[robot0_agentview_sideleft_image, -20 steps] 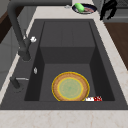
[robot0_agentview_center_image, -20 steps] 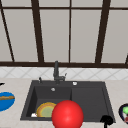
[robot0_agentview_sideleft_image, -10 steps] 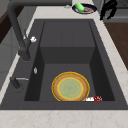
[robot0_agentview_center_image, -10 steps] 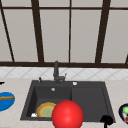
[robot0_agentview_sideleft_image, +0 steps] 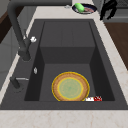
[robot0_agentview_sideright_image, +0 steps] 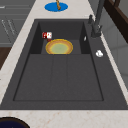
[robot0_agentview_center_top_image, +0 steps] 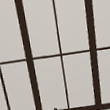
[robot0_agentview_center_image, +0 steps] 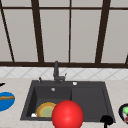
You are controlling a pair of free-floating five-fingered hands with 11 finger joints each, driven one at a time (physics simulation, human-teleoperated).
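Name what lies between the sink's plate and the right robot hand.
Between plate and right robot hand: only the sink's bare shelf, per the left side view.

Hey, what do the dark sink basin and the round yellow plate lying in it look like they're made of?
The dark sink basin looks like matte composite or stone: flat charcoal, no shine. The round yellow plate looks like glazed ceramic, with an orange-brown rim and pale green centre, though painted plastic is possible.

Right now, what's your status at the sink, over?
Right hand hovers beside dark bowl, apart from it. Left hand above blue plate. Yellow plate lies in sink. Red ball covers sink's front edge.
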